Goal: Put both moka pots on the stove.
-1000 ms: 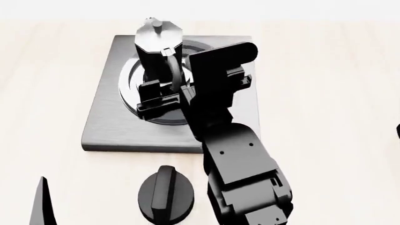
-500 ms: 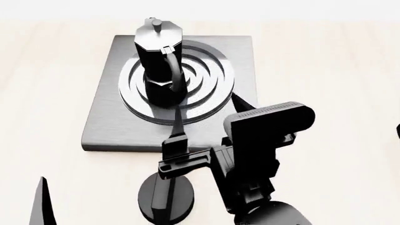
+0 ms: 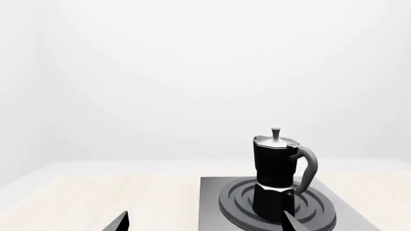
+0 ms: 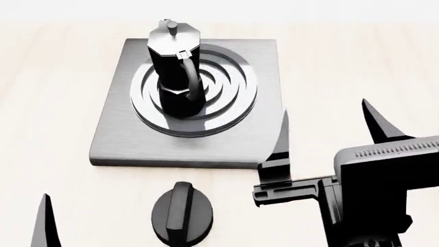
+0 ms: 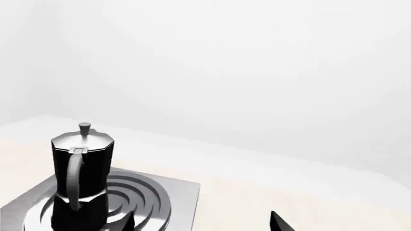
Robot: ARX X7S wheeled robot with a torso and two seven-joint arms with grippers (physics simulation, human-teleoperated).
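One glossy black moka pot [image 4: 175, 67] stands upright on the ring burner of the grey stove [image 4: 116, 139], handle toward me. It also shows in the left wrist view as the moka pot [image 3: 277, 173] and in the right wrist view as the moka pot [image 5: 80, 178]. My right gripper [image 4: 326, 121] hovers open and empty off the stove's near right corner, apart from the pot. The right gripper [image 5: 202, 222] faces the stove [image 5: 173, 202]. My left gripper [image 3: 205, 224] is open and empty, short of the stove [image 3: 212, 207]. One of its fingers [image 4: 44, 221] shows at the near left.
A round black dial knob [image 4: 182, 213] lies on the pale wooden tabletop [image 4: 357, 62] just in front of the stove's near edge, between my two arms.
My right gripper has drawn back from the pot's handle, toward me and to the right, and now hangs open off the stove's corner. The pot stays on the burner. The left finger is unmoved.
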